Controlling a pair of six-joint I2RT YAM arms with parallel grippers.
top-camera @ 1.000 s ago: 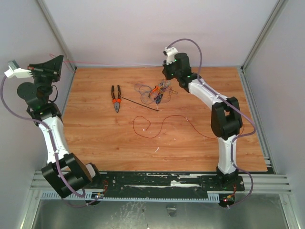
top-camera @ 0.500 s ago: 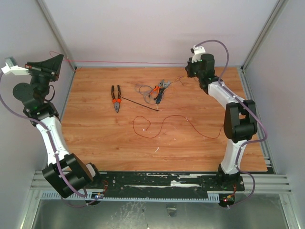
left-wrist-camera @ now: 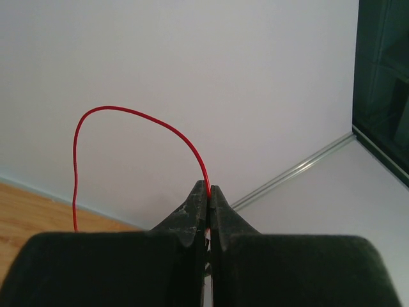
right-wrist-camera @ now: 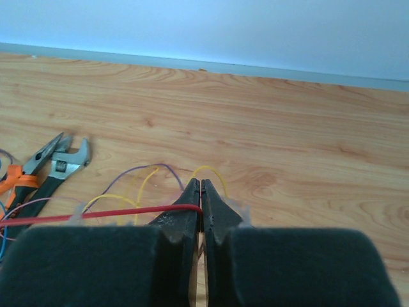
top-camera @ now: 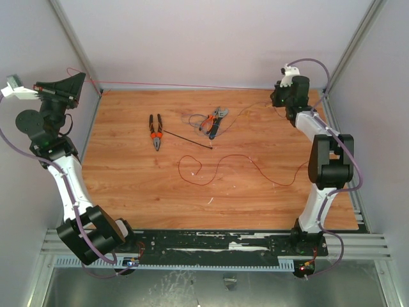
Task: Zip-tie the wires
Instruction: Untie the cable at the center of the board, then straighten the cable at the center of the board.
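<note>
One red wire (top-camera: 185,84) of the wires runs almost straight along the back wall between my two grippers. My left gripper (top-camera: 81,78) is raised at the far left and shut on its end; in the left wrist view the red wire (left-wrist-camera: 131,114) arcs out of the closed tips of that gripper (left-wrist-camera: 208,190). My right gripper (top-camera: 276,96) at the back right is shut on the other end (right-wrist-camera: 102,213), with its tips (right-wrist-camera: 201,187) low over the table. The remaining tangle (top-camera: 203,121) lies mid-table. The black zip tie (top-camera: 188,139) lies flat in front of it.
Orange-handled pliers (top-camera: 155,132) lie left of the zip tie. More small tools (top-camera: 216,119) sit in the tangle, among them a wrench (right-wrist-camera: 64,163). A loose red wire (top-camera: 223,163) snakes across the table's middle. Yellow and purple strands (right-wrist-camera: 144,182) trail by the right gripper.
My right arm has swung from the tangle toward the back right corner, drawing the red wire out taut. The tangle has thinned. The left arm has barely moved.
</note>
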